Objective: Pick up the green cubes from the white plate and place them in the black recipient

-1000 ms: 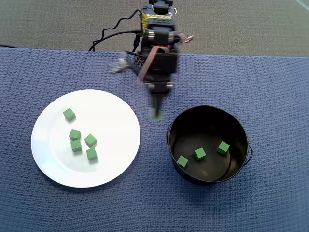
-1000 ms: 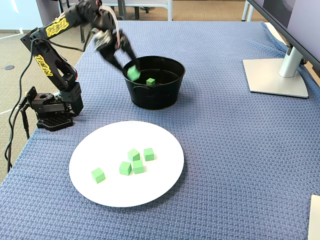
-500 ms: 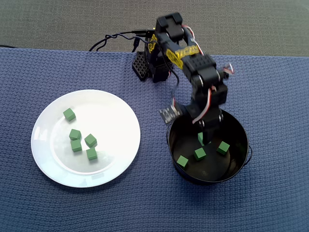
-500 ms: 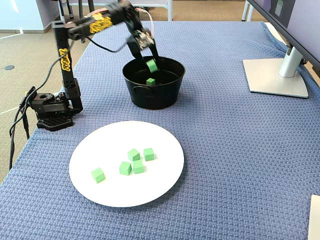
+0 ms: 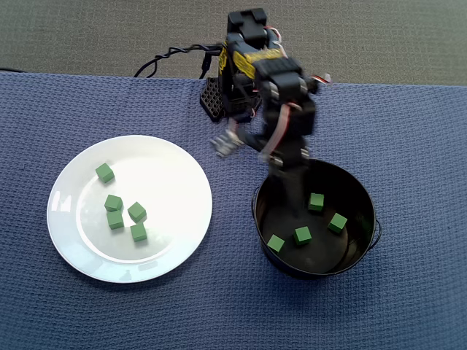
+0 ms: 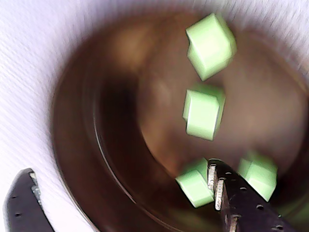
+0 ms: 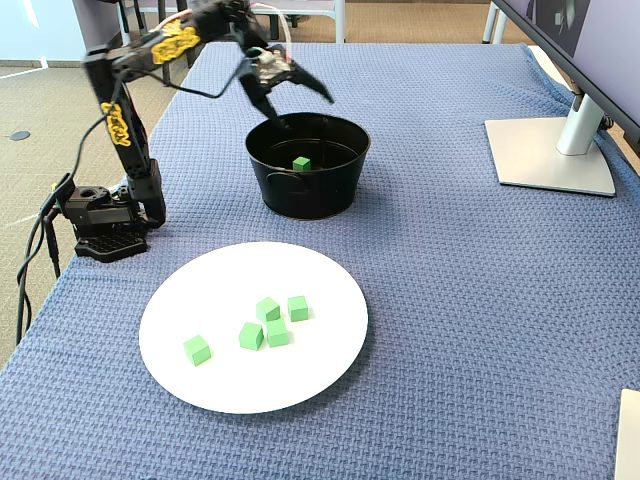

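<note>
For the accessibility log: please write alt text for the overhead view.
The gripper, jaws open and empty, hangs over the black pot, which holds four green cubes. Five more green cubes lie on the white plate to the pot's left, on a blue cloth.

The arm is black plastic, built of boxy links with square servo housings at the joints. Yellow lettering runs along two of its links, though the words are too small to read. Its base is a squat black block with a perforated, grid-like face, and black cables trail from it in loops; the overhead view shows more black cable curling behind the base. Thin red and white wires loop near the wrist. The gripper has two slim, pointed black fingers. In the wrist view, one finger shows small round holes and metal screws along its edge.
</note>
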`<move>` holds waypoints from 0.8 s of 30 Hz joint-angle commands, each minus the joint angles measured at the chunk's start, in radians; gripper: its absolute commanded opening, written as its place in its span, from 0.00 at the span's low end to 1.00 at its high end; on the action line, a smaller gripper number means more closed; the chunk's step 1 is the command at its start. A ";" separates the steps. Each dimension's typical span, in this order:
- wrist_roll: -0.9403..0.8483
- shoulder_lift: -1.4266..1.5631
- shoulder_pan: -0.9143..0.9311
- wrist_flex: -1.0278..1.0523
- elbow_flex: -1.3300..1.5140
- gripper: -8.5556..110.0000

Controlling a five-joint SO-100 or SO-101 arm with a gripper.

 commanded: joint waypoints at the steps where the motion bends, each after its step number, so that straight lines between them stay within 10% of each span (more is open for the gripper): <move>1: -0.149 0.109 0.178 0.049 0.055 0.19; 11: -0.548 0.092 0.670 -0.184 0.414 0.16; 24: -0.241 0.041 0.974 -0.430 0.592 0.17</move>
